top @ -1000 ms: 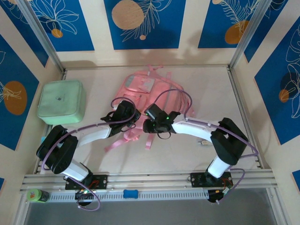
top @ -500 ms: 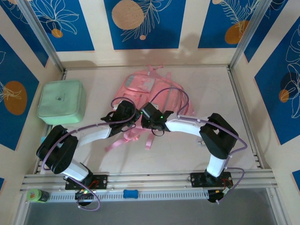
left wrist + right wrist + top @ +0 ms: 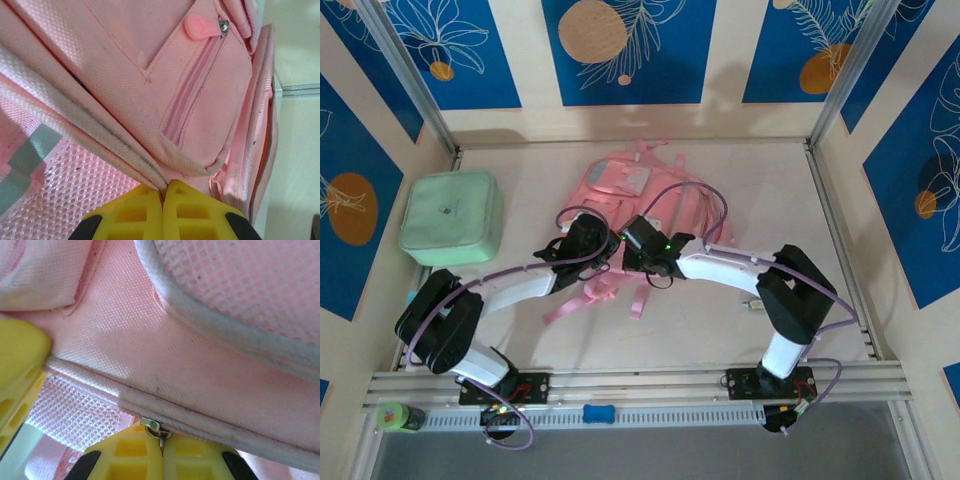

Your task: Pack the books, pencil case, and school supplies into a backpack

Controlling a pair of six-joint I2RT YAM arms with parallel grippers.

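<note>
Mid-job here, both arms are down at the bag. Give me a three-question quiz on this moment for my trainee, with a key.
1. True or false: the left gripper hangs open above the backpack.
2. The right gripper is shut on: A) a strap end, B) a metal zip piece, C) a box lid.
3. What sits on the table to the left of the backpack?
Key: 1 false, it is shut on a backpack seam; 2 B; 3 the mint-green box.
</note>
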